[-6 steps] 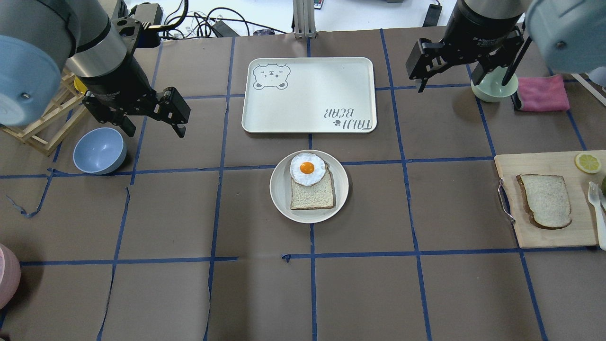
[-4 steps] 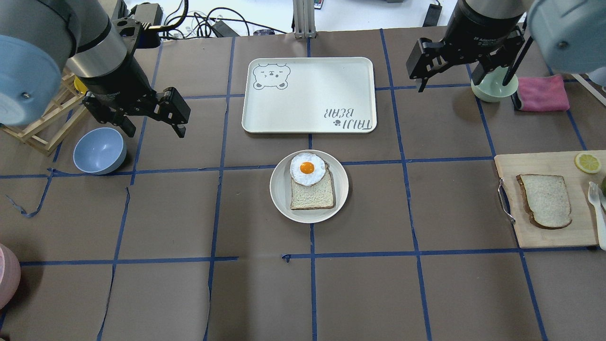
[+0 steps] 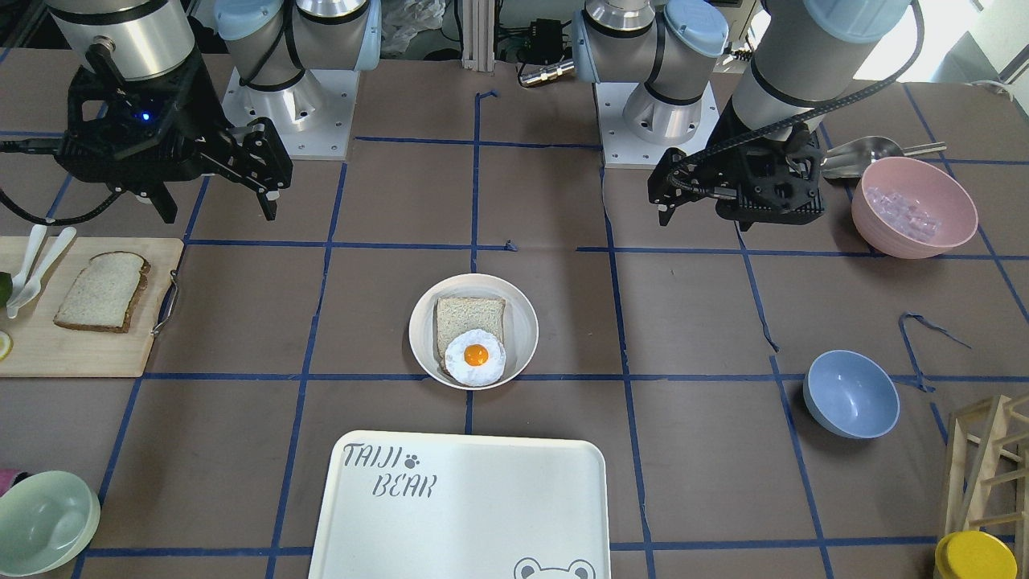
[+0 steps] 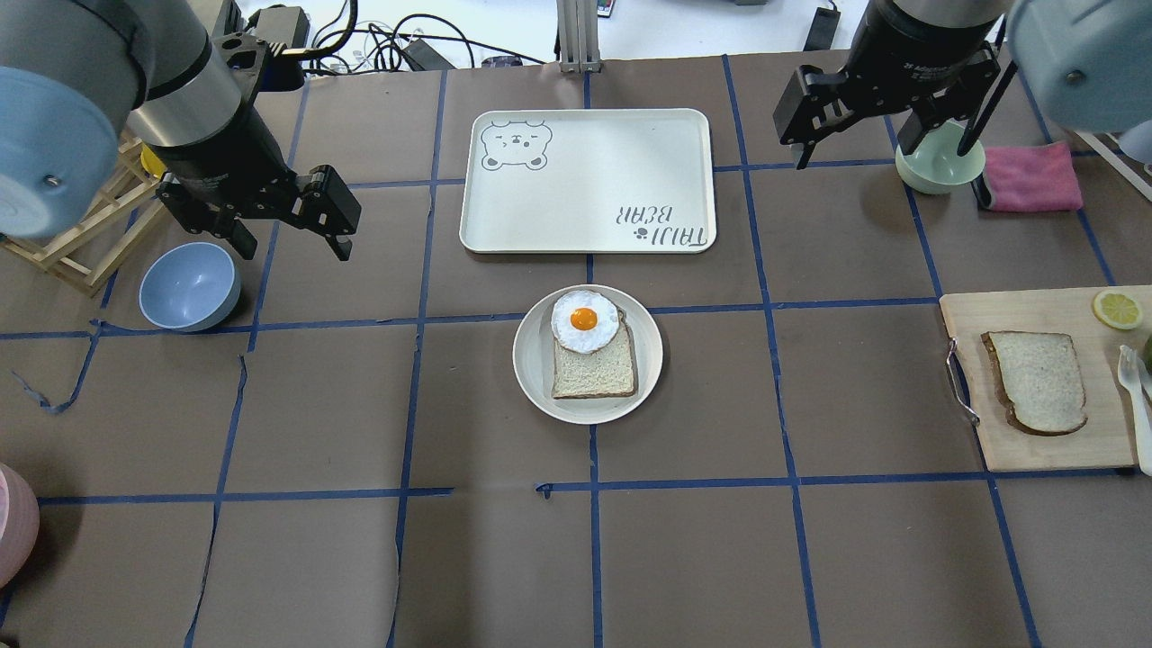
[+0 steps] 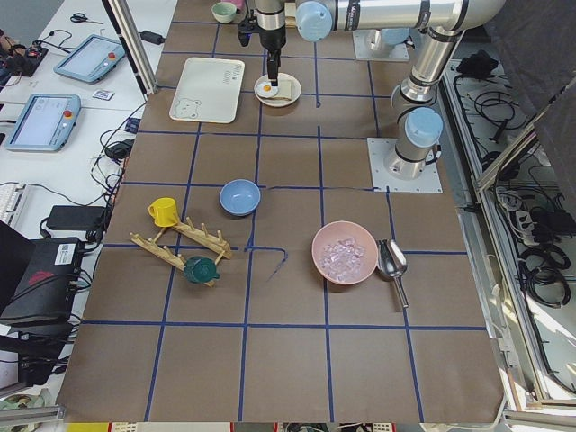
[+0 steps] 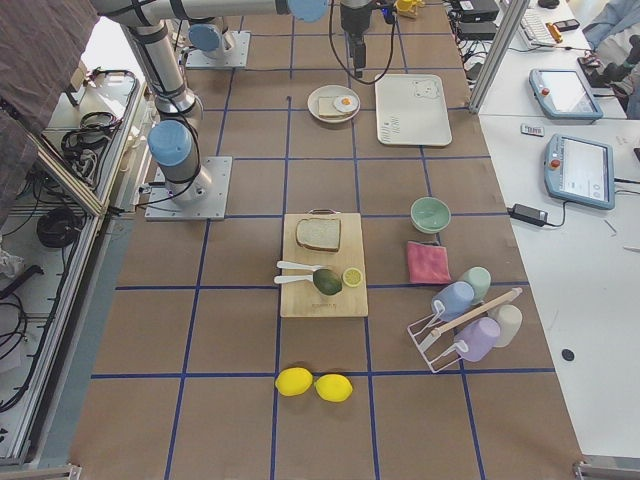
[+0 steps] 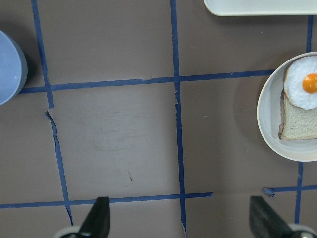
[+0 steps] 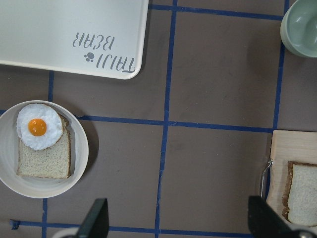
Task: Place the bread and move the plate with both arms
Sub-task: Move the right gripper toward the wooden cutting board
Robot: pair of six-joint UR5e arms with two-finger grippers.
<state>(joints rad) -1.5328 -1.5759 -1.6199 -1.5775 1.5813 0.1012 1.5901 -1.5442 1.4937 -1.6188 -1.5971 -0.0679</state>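
Over the table, left gripper and right gripper hover open.

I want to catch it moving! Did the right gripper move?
Yes. The right gripper crept slightly toward the far edge, judged against the green bowl.

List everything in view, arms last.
bread: 1, dark-crusted, on cutting board
plate: 1, white, centre; holds tan-crusted slice and fried egg
tray: 1, cream, past plate
blue bowl: 1, robot's left
green bowl: 1, beside pink cloth
pink bowl: 1, holds ice, beside metal scoop
lemon slice, avocado, white utensils: on board
lemons: 2, yellow, right end
wooden rack: 1, left end, yellow cup, teal cup
cup rack: 1, right end
left gripper: open, raised
right gripper: open, raised
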